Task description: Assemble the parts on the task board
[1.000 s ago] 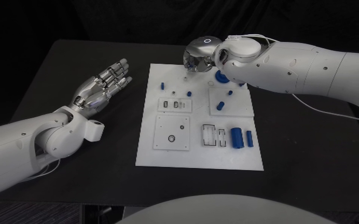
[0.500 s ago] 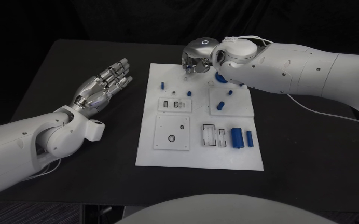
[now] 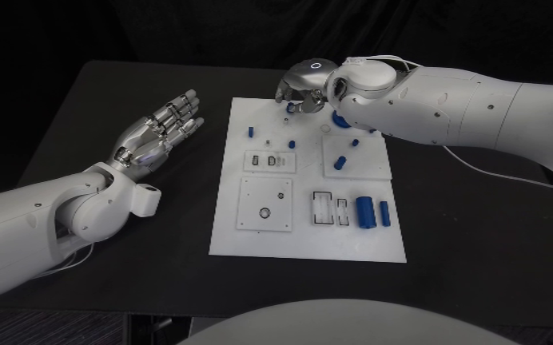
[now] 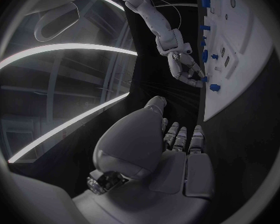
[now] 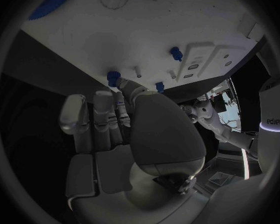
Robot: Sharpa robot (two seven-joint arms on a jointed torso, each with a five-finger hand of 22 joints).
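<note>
Fingers of right hand touch a blue part.

table: black | backdrop: dark curtain | ceiling light strips: lit

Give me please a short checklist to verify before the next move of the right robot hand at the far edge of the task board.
1. Right robot hand over the far edge of the task board: ok.
2. Its fingers near a small blue part at that edge: ok.
3. Part really held: no; the hand is opening.
4. Left robot hand open, holding nothing, beside the board: ok.
5. Large blue cylinder lying on the near part of the board: ok.
</note>
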